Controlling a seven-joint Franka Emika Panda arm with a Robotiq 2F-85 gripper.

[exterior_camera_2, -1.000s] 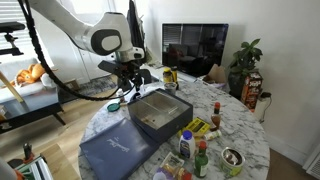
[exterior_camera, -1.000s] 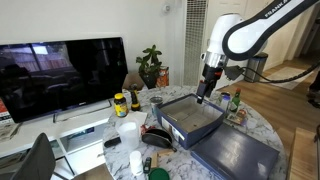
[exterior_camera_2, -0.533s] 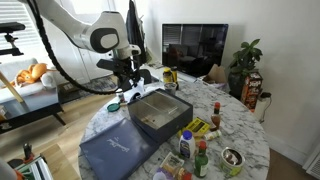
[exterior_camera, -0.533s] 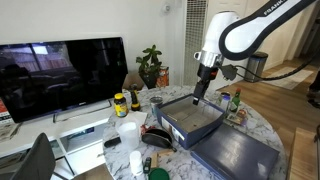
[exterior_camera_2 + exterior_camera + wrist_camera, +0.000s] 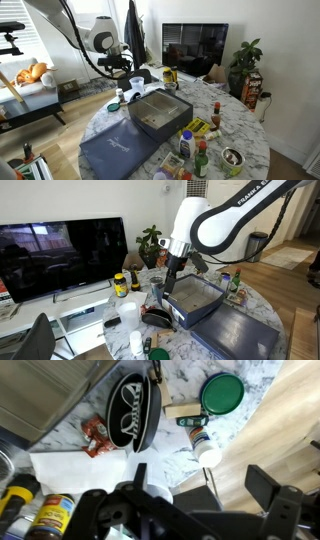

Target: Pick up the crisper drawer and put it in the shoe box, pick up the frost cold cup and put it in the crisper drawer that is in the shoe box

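Near the shoe box (image 5: pixel 196 310) hangs the pincer (image 5: pixel 168 288) (only the wrist view shows its jaws spread, empty)

White arm (image 5: pixel 225 220), black joints, FRANKA lettering; black tool (image 5: pixel 170 283).

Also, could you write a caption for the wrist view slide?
The gripper above a cluttered marble table, near a black oval pouch and a green lid.

Living room: television (image 5: pixel 62 258), houseplant (image 5: pixel 150 244).
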